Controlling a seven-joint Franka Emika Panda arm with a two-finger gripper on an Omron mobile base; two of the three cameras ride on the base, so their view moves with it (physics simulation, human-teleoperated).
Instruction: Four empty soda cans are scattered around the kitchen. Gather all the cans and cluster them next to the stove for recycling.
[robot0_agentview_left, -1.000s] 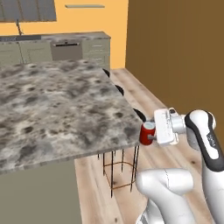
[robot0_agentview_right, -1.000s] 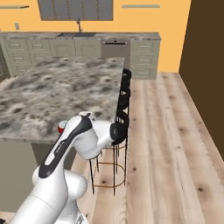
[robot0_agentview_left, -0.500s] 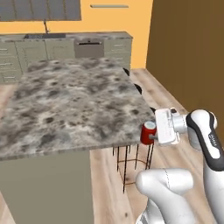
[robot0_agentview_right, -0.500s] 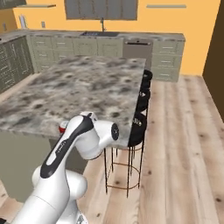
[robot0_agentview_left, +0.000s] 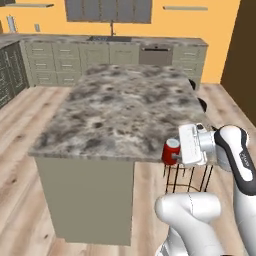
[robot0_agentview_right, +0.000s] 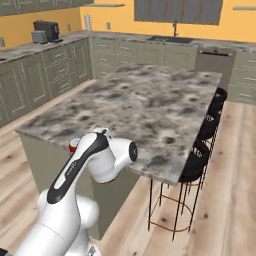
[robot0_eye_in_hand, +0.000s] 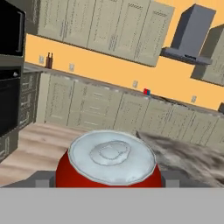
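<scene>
- While the arm reaches out sideways, the tool (robot0_agentview_left: 176, 152) grips a red can (robot0_agentview_left: 170, 150) — held in the air just off the near right corner of the island bench (robot0_agentview_left: 125, 107).
- From the hand view the can (robot0_eye_in_hand: 109, 159) sits right up close, silver top facing the camera, a dark fingertip (robot0_eye_in_hand: 40, 179) at each side.
- Far off on the wall-side bench (robot0_eye_in_hand: 183, 107), another small red can (robot0_eye_in_hand: 146, 92) stands under the upper cabinets (robot0_eye_in_hand: 105, 26).
- Black stools (robot0_agentview_right: 207, 127) line the island's right side, over the wood floor (robot0_agentview_right: 235, 190).

Bright even rendered light, soft low-resolution blur
</scene>
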